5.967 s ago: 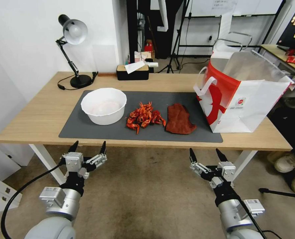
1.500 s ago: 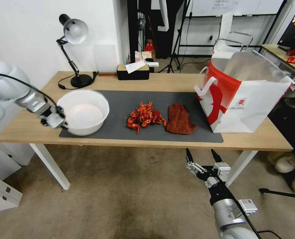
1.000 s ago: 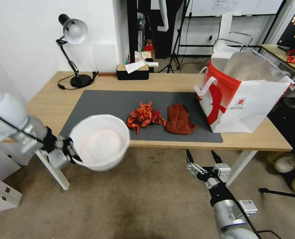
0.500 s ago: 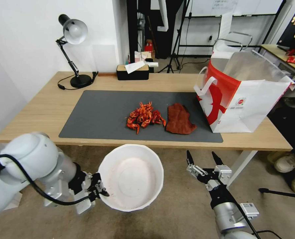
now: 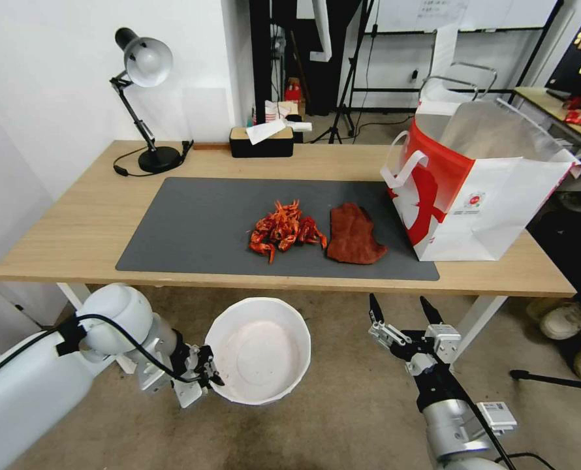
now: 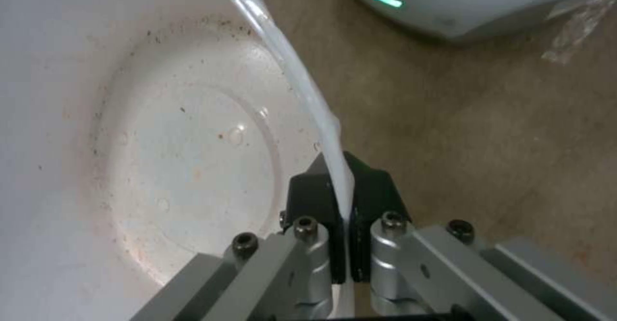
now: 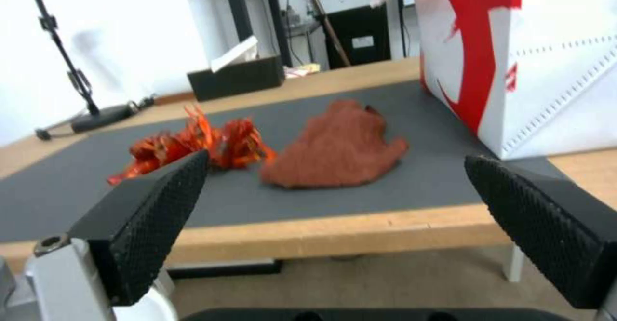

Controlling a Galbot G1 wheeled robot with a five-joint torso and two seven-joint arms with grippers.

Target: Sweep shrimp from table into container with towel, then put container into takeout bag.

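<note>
My left gripper (image 5: 213,377) is shut on the rim of the white container (image 5: 258,349), holding it below the table's front edge, over the floor. In the left wrist view the fingers (image 6: 315,193) pinch the container (image 6: 161,157) wall; it holds nothing. The red shrimp (image 5: 284,230) lie piled on the dark mat (image 5: 186,228) of the table (image 5: 75,228), with the rust-brown towel (image 5: 354,234) just to their right. The takeout bag (image 5: 480,183) stands open at the table's right end. My right gripper (image 5: 401,313) is open in front of the table edge, facing the towel (image 7: 337,147) and shrimp (image 7: 193,145).
A desk lamp (image 5: 143,98) and a black tissue box (image 5: 262,140) stand along the table's back edge. White table legs (image 5: 476,320) flank the floor space below. A person's shoes (image 5: 568,320) rest on the floor at the far right.
My left arm took hold of the container on the mat, carried it off the table's front edge and lowered it toward the floor. The right gripper has hardly moved.
</note>
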